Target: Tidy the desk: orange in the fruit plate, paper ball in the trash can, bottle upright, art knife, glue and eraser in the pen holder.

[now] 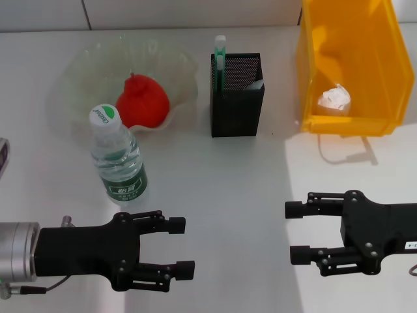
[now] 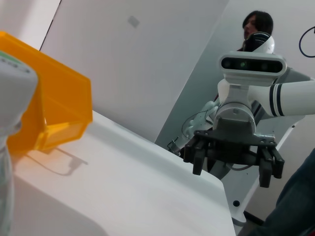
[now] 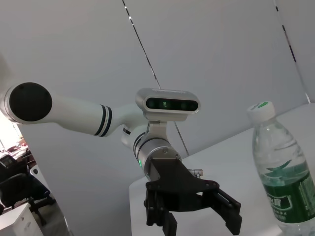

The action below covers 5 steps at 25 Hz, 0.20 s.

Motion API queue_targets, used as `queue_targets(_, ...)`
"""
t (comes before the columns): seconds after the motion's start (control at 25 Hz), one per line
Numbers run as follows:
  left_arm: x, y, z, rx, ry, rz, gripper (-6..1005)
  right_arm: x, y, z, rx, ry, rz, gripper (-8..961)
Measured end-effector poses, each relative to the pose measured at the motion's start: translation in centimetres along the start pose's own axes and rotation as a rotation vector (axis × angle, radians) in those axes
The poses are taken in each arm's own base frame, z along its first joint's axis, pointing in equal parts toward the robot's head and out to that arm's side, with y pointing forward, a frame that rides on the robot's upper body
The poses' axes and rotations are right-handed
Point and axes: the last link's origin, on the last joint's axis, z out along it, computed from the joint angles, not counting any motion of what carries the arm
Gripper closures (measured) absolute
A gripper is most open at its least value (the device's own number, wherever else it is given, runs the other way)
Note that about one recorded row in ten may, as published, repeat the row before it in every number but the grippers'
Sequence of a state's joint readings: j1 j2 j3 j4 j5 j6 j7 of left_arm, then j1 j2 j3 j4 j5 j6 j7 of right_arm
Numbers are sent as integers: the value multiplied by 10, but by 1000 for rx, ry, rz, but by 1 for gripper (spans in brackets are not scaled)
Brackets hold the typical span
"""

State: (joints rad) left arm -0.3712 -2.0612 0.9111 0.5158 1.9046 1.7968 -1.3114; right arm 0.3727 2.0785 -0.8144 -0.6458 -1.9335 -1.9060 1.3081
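Note:
The orange (image 1: 143, 101), wrapped in red, lies in the clear fruit plate (image 1: 85, 72) at the back left. In front of the plate the bottle (image 1: 120, 162) stands upright; it also shows in the right wrist view (image 3: 283, 179). The black mesh pen holder (image 1: 236, 94) holds a green-and-white stick (image 1: 219, 62) and a pale item at its right wall. The white paper ball (image 1: 334, 98) lies inside the yellow trash can (image 1: 352, 62). My left gripper (image 1: 182, 246) is open near the front left. My right gripper (image 1: 294, 232) is open at the front right. Both hold nothing.
In the left wrist view the yellow bin (image 2: 47, 105) stands at the table's far side and my right gripper (image 2: 229, 164) hangs past the table edge. A thin shadow falls in front of the bin. A person (image 2: 256, 24) stands behind the robot.

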Motion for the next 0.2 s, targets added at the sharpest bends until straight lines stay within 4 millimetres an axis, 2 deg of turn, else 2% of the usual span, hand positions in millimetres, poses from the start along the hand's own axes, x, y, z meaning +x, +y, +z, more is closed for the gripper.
queue_targets(0.2, 1, 1, 1, -13, 4, 3, 140, 0, -2, 0, 18, -3, -1, 212)
